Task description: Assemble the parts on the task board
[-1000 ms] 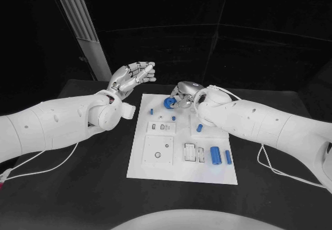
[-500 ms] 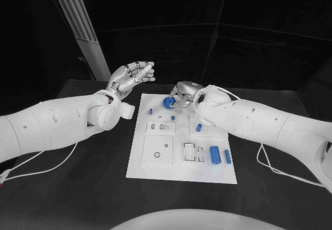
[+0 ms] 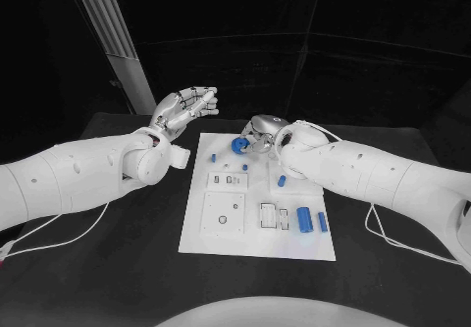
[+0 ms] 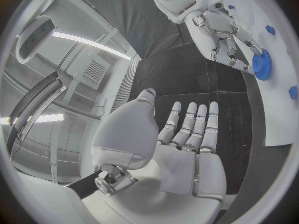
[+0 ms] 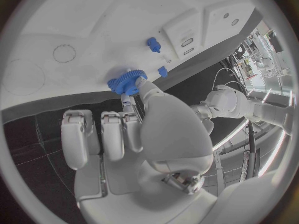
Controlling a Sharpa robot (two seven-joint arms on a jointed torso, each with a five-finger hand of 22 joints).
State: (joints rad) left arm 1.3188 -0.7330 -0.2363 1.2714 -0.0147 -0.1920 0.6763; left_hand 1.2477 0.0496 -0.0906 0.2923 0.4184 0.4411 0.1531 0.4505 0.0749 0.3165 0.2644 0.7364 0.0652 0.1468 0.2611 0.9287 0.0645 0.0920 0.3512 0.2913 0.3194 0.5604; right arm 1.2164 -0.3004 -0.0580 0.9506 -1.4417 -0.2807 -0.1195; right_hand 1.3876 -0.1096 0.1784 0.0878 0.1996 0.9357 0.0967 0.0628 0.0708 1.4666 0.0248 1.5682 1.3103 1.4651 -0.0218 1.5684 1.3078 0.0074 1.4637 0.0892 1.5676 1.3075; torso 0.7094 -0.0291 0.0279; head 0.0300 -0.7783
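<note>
Right hand [image 3: 259, 131] fingers [image 5: 142, 87] pinch the blue gear [image 3: 240, 145] at the far end of the task board [image 3: 226, 238], unchanged over the last second, so likely still seating it. Left hand [image 3: 186, 107] stays raised off the surface, fingers released, holding nothing.

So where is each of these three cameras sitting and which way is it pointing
Head view: on the robot's head, looking down at the white task board; both white arms show.
Left wrist view: behind the raised, empty left hand, looking past it towards the right hand.
Right wrist view: behind the right hand, facing the board; its fingers pinch the blue toothed gear.
All three share the gear and the right hand.
</note>
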